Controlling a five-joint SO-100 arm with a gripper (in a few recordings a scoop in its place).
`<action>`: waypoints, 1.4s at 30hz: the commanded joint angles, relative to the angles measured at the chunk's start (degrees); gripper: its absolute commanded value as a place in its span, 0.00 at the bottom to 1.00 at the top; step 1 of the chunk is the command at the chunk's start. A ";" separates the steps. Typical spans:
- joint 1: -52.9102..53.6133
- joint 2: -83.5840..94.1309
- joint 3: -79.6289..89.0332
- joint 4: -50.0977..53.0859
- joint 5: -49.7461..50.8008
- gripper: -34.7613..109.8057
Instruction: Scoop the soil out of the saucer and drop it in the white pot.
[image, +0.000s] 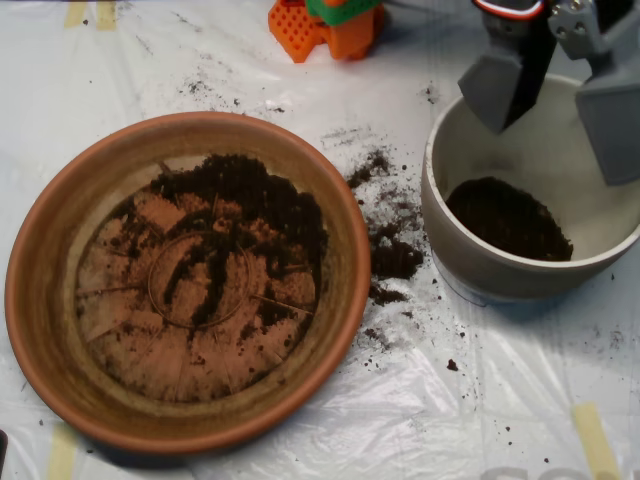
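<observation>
scoop (560, 95): over the white pot, at its 12 to 2 o'clock rim. Two grey halves spread apart with a clear gap between them, so it's open. Nothing visible held in either half.
white pot (470, 255): right side of frame, about 3 o'clock from the saucer. Upright, with its right edge running off the picture.
soil in pot (508, 217): dark mound on the pot floor, toward the 6 o'clock side of the interior.
saucer (45, 250): left-centre, large, flat on the sheet. Near the pot but not touching it.
soil in saucer (245, 195): thickest from 12 to 3 o'clock inside the dish, with thinner streaks through the centre ring. The 6 to 10 o'clock part is mostly bare terracotta with a dusty film.
spilled soil (392, 255): clumps and crumbs on the sheet between saucer and pot, plus scattered specks up toward 12 o'clock.
surface (420, 420): white plastic sheet, wrinkled, with tape strips at the edges.
orange part (320, 28): top edge, 12 o'clock, with a green piece on top of it.
</observation>
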 joint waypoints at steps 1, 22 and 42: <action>0.18 6.50 0.26 0.44 -0.18 0.44; 13.10 44.12 42.19 -13.71 -2.55 0.42; 44.91 26.63 53.26 -23.38 1.93 0.42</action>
